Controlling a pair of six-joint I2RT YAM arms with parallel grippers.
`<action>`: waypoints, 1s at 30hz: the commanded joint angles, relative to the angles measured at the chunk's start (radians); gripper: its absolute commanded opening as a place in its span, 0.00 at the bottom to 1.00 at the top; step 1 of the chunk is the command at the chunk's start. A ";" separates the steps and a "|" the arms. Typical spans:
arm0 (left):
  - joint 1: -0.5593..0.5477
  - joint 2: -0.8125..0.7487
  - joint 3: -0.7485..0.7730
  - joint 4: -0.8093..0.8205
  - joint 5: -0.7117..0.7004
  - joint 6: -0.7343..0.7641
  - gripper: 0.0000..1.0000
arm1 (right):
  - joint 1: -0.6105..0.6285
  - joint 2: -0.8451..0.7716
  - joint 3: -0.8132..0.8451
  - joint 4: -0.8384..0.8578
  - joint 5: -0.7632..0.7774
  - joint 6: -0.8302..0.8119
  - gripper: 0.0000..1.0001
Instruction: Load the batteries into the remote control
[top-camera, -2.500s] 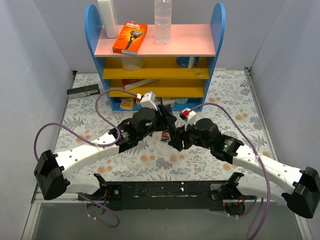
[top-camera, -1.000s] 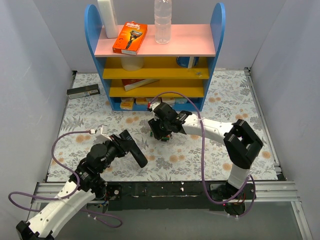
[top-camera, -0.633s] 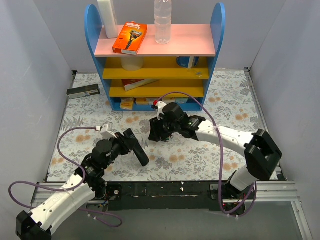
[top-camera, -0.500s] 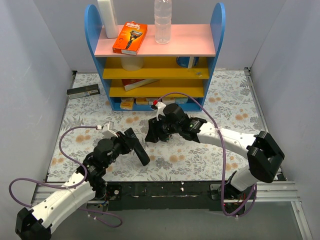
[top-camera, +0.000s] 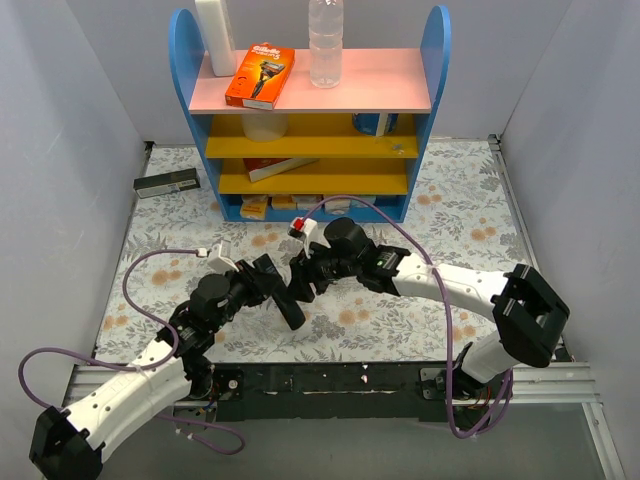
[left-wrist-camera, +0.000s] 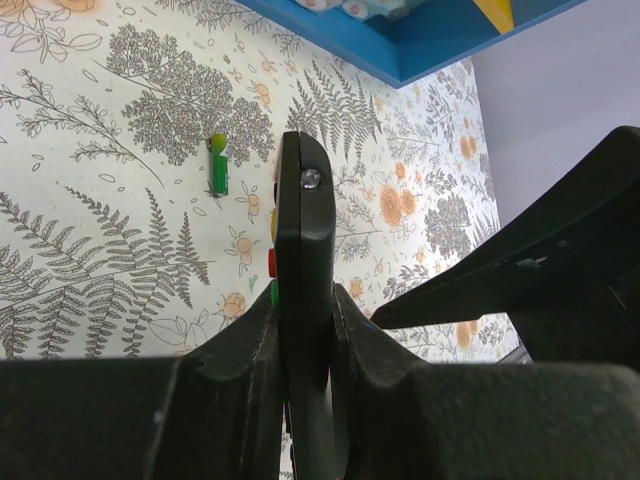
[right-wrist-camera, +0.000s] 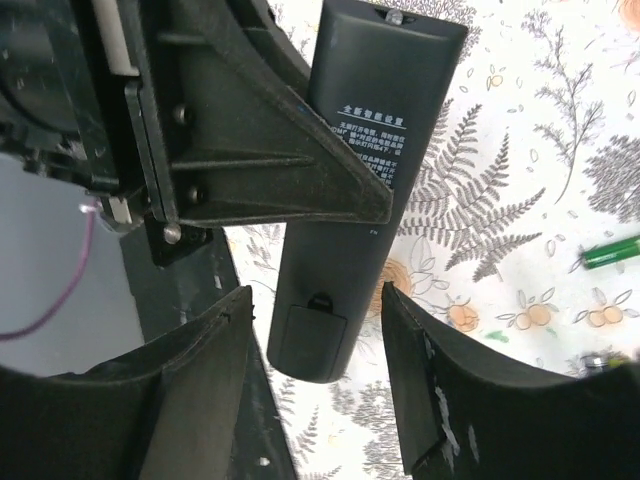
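Half a sec ago the R gripper (top-camera: 305, 283) was a bit away from the remote (top-camera: 291, 305). Now it's come down & left, right up to it, and the L gripper (top-camera: 274, 286) has pushed the remote a little toward the middle. 2.5 s ago both grippers were bunched up by the shelf (top-camera: 183, 60); now they meet over the flowery mat (top-camera: 450, 200), nearer the front. Stuff on the shelf hasn't moved.

L gripper pinches the remote tight, fingers (left-wrist-camera: 235, 350) on both flat sides, so the L wrist cam sees it edge-on w/ yellow, red & green buttons poking out on one side. Remote is up off the mat, tip pointing away from the L wrist.

R gripper's fingers (right-wrist-camera: 205, 400) are spread wide, one each side of the remote's bottom end, w/ a gap on both sides, not touching it. R wrist cam sees the remote's back: battery lid (right-wrist-camera: 308, 335) looks shut, w/ a small notch at its top.

One green battery (left-wrist-camera: 219, 167) lies on the mat past the remote, well apart. Other batteries: can't see them clearly.

Writing: a few white lines of Chinese on the remote's back, too small to read. Orange box (top-camera: 259, 75) on the top shelf has a razor pic; brand word reads Gillette. Dark box (top-camera: 166, 183) at far L has a pale label, can't read it
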 joint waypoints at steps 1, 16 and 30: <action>0.008 0.019 0.060 0.016 0.032 -0.003 0.00 | 0.002 -0.050 -0.017 0.023 -0.069 -0.267 0.63; 0.060 0.208 0.209 0.076 0.308 0.229 0.00 | 0.014 -0.199 -0.072 -0.165 -0.169 -0.693 0.77; 0.060 0.312 0.310 0.125 0.458 0.306 0.00 | 0.042 -0.283 -0.135 -0.097 -0.088 -0.771 0.88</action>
